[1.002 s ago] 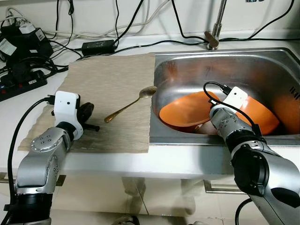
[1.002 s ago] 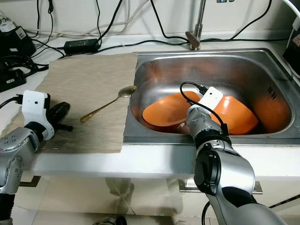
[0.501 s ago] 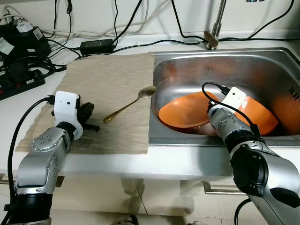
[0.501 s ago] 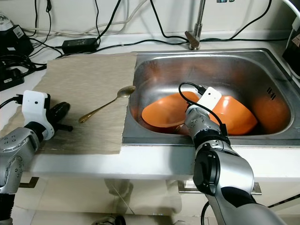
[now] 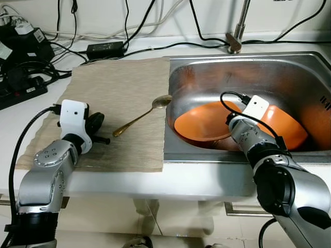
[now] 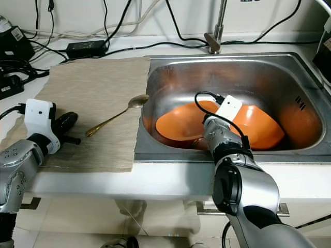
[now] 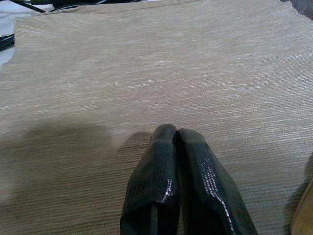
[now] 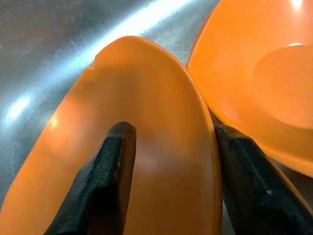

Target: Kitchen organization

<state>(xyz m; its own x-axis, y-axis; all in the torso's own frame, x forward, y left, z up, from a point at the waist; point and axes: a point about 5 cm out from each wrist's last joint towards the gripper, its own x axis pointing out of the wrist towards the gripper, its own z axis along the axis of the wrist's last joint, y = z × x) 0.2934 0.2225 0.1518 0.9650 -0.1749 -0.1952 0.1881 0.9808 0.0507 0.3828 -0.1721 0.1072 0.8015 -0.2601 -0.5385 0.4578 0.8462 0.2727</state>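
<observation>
Orange plate (image 8: 161, 147) sits between the spread right gripper (image 8: 171, 161) fingers; left gripper (image 7: 178, 147), pressed together, rests on mat (image 7: 146, 63).

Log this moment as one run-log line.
right claw: open, astride plate rim in sink | left claw: shut, over mat | spoon: on mat

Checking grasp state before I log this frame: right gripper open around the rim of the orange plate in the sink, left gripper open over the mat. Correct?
One error: the left gripper is shut, not open. The left wrist view shows its jaws pressed together over the beige mat. The rest holds: the right gripper is open around the rim of the orange plate in the sink.
</observation>
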